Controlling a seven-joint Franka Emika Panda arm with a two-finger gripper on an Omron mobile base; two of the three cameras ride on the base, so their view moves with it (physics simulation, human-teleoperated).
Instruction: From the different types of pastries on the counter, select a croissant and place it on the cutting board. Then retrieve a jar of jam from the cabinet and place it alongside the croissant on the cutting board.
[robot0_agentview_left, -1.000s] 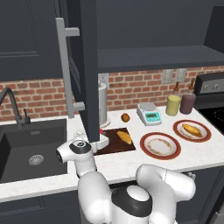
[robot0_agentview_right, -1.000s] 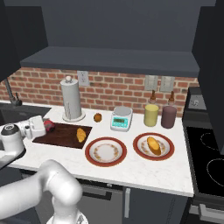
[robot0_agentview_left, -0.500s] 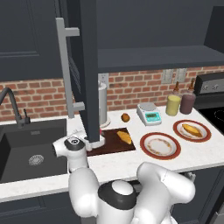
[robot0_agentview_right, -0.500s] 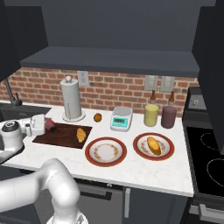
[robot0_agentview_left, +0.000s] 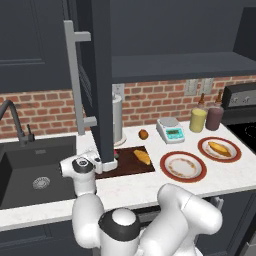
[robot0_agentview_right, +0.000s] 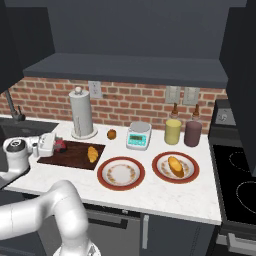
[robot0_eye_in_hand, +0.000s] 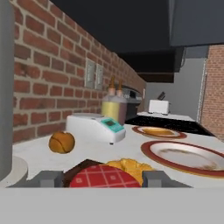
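A jam jar with a red checked lid (robot0_eye_in_hand: 105, 178) sits low between my fingers (robot0_eye_in_hand: 43, 178) at the left end of the dark cutting board (robot0_agentview_right: 70, 157). My gripper (robot0_eye_in_hand: 99, 179) is shut on it. The croissant (robot0_eye_in_hand: 129, 166) lies just beyond the jar on the board, and it shows too as the croissant (robot0_agentview_left: 142, 157) and croissant (robot0_agentview_right: 92, 153). From the right base, my gripper (robot0_agentview_right: 50, 145) lies level over the board's left edge with the red jar (robot0_agentview_right: 60, 145) at its tip. An open cabinet door half hides my gripper (robot0_agentview_left: 107, 161) from the left base.
The open cabinet door (robot0_agentview_left: 97, 75) hangs right over the hand. A paper towel roll (robot0_agentview_right: 82, 114) stands behind the board. To the right are a small round pastry (robot0_agentview_right: 112, 134), a scale (robot0_agentview_right: 139, 135), an empty plate (robot0_agentview_right: 120, 173), a plate with a pastry (robot0_agentview_right: 175, 166) and two bottles. The sink (robot0_agentview_left: 35, 170) lies left.
The hand has stayed almost still at the board's left end with the jar; the arm's elbow and lower links have swung round beneath it.
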